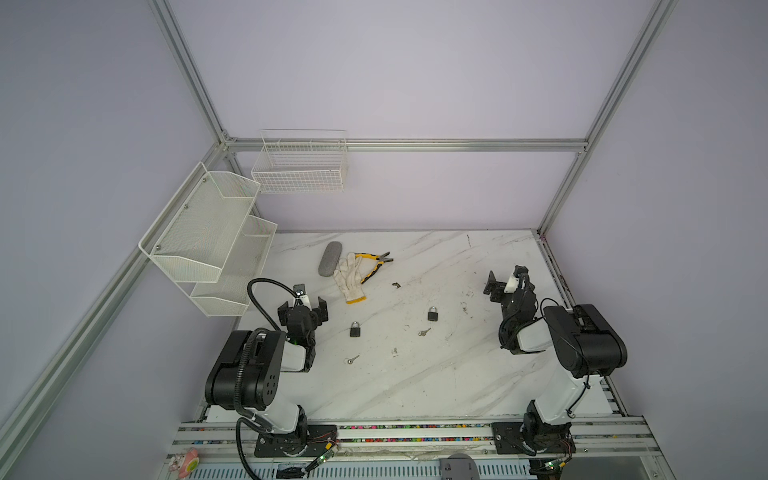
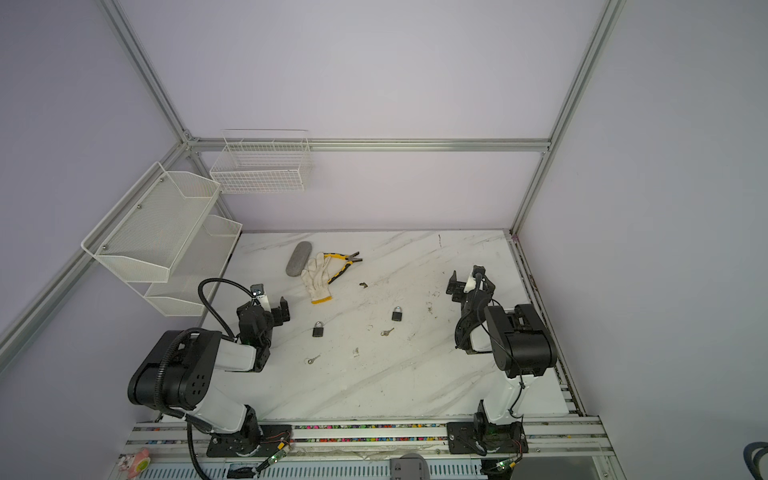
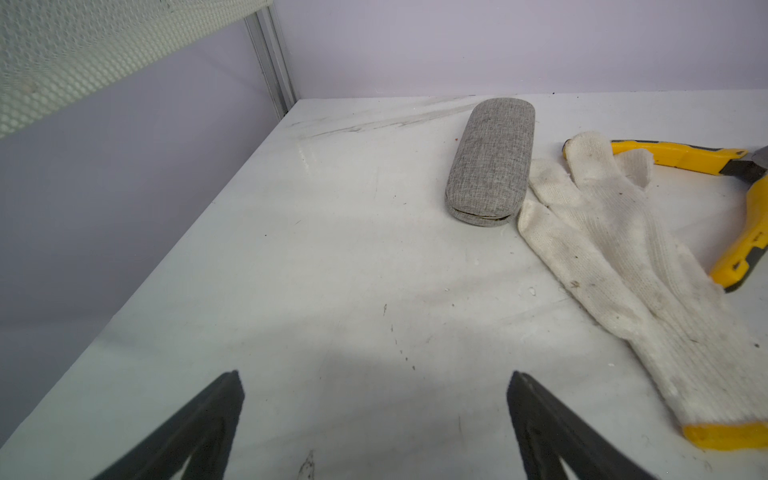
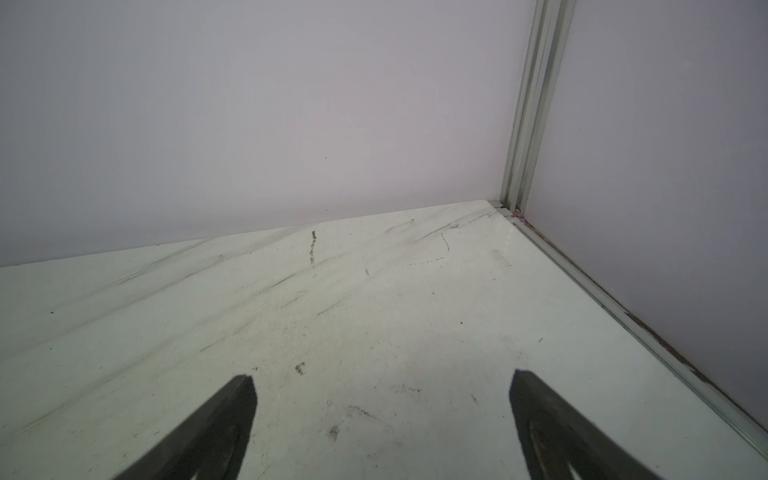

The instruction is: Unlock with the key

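Nothing started: left gripper (image 3: 374, 372) and right gripper (image 4: 382, 373) gape empty; next, probably pinch the key (image 1: 424, 332) at the padlock's (image 1: 433, 314) seven o'clock.

Table (image 1: 415, 374): padlock (image 1: 355, 329), key (image 1: 353, 360); second padlock (image 1: 433, 314), second key (image 1: 424, 332); glove (image 1: 349, 278), pliers (image 1: 376, 259), case (image 1: 330, 258).

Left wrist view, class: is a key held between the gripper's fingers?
No, the left gripper is wide open above the bare table, with nothing in it.
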Motion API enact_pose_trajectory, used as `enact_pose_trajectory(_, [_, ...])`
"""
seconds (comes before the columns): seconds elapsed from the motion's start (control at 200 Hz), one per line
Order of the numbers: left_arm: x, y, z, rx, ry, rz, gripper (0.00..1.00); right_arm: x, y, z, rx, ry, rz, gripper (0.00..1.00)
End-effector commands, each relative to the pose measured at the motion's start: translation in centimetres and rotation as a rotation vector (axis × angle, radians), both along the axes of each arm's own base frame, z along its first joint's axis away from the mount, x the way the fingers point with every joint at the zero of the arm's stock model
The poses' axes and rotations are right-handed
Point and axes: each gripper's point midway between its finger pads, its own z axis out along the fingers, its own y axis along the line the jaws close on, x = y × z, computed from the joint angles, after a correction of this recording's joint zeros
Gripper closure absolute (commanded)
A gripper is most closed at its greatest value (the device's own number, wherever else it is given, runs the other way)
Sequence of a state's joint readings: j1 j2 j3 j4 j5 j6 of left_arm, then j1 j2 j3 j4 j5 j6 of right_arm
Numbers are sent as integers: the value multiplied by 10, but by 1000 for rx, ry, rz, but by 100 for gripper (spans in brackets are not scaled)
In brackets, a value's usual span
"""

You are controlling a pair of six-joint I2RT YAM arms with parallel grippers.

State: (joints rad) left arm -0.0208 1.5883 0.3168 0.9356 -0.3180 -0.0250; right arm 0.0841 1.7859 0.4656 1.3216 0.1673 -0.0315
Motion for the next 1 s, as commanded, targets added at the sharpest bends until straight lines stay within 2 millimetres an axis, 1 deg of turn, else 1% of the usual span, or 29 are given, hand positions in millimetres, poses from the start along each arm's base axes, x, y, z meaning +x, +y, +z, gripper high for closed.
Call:
enact_pose_trajectory(0.0, [16,3,34,-6,-113,14,0,1,2,16,-8,-60,6,2])
enact_pose_trajectory(0.445, [16,3,33,-7,-112,14,0,0,4,18,-7,-66,17,3])
enact_pose_trajectory(0.57, [16,1,36,-7,-119,3,0,-5,2,24,0,-90,11,3])
enact_pose_trajectory(0.625, [13,0,42,-7,-129,-2,0,-6,-1,27,4,-91,-8,2])
enact_pose_trajectory(0.7, [11,-1,51,-8,-142,-10,0,-3,-1,33,1,-80,-9,3])
enact_pose_trajectory(0.73, [10,-3,52,-8,-135,-20,0,-2,0,35,-1,-70,-4,3])
enact_pose_trajectory(0.785, [9,-8,61,-4,-145,-53,0,-1,0,40,1,-62,-4,3])
enact_pose_trajectory(0.81, [8,-10,60,-3,-135,-65,0,-1,-1,43,3,-63,-12,3])
enact_pose_trajectory(0.82, [7,-10,68,-3,-156,-68,0,-1,-2,46,4,-65,-14,3])
enact_pose_trajectory(0.83, [6,-10,71,-3,-162,-69,0,-2,-2,47,5,-66,-14,3])
enact_pose_trajectory(0.945, [-2,-8,88,-30,-178,-50,0,-2,-5,63,44,-60,-38,3])
enact_pose_trajectory(0.995, [-4,-7,97,-63,-190,-36,0,-2,-7,71,120,-56,-52,3])
